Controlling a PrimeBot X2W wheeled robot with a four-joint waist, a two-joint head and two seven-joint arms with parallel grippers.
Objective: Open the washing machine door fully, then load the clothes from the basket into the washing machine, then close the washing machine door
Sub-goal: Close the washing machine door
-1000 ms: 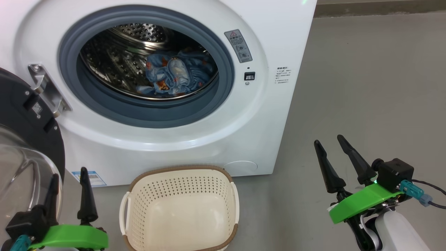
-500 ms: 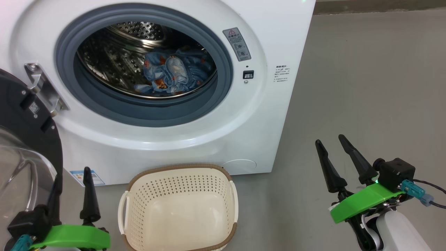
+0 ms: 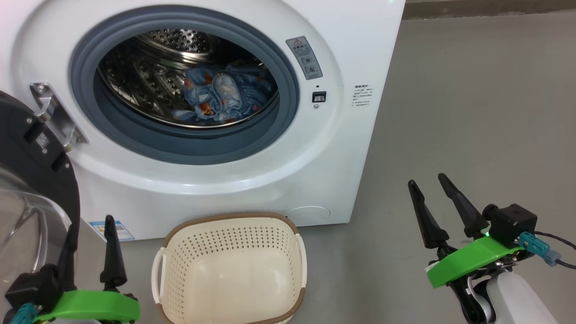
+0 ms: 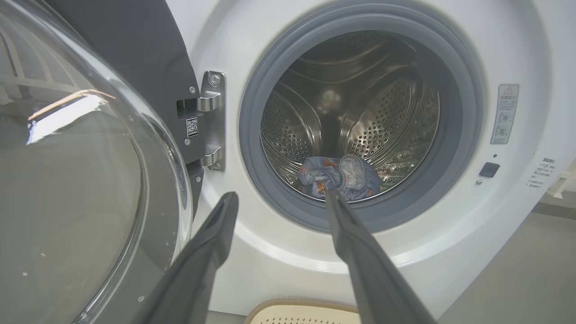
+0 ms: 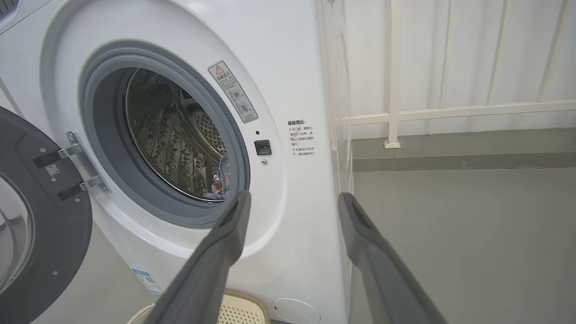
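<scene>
door (image 3: 31, 148) open | clothes (image 3: 220, 96) in drum (image 3: 148, 76), basket (image 3: 229, 217) empty | L gripper (image 3: 90, 223) & R gripper (image 3: 426, 179): jaws spread, nothing held | todo, I think: close door

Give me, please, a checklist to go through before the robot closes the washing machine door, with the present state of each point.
1. The basket is empty: ok.
2. The clothes lie wholly inside the drum: ok.
3. The rubber ring is free of fabric, as far as the head view shows: ok.
4. The left gripper is open and holds nothing: ok.
5. The right gripper is open, holds nothing, and is apart from the washing machine: ok.
6. The left gripper is in contact with the washing machine door beside it: cannot tell.
</scene>
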